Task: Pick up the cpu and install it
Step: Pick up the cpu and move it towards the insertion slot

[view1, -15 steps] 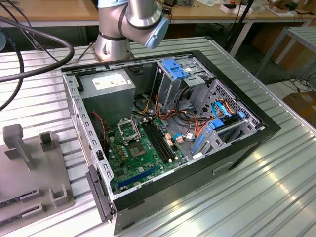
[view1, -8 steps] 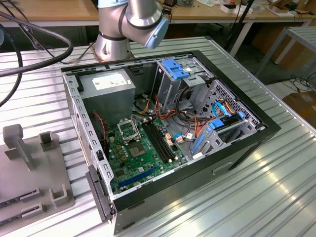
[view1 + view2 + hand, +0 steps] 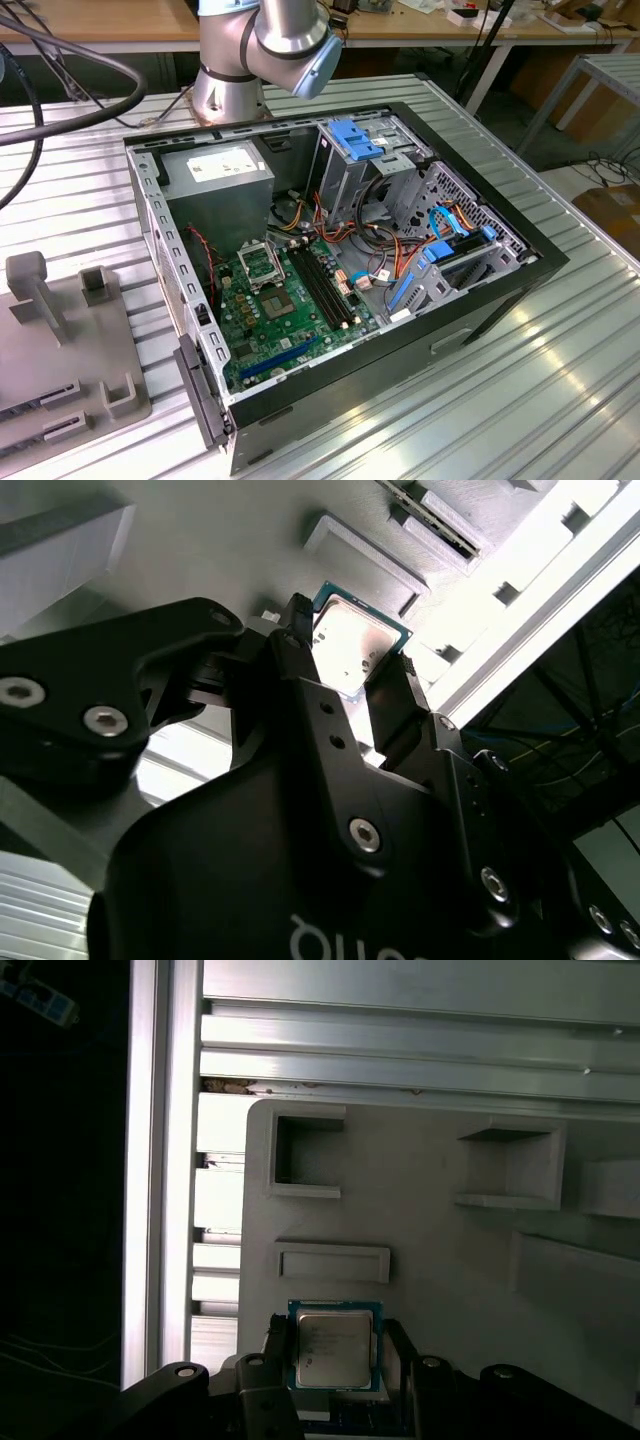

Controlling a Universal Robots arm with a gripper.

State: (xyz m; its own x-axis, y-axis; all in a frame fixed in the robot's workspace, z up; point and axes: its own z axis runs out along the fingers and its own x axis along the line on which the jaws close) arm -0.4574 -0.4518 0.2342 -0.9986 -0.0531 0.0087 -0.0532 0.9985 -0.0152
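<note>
Gripper (image 3: 338, 1330) pinched the cpu (image 3: 335, 1350) by two opp. edges, jaws narrow, over the grey fixture tray (image 3: 450, 1290) in the first wrist view. Open PC case (image 3: 500, 300) sat mid-frame in the exterior view, tray at the exterior view's lower left.

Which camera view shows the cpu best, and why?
The first wrist view: the cpu faces the camera, whole metal face and green rim visible. In the second wrist view the gripper covers part of it. The exterior view looks at the case.
</note>
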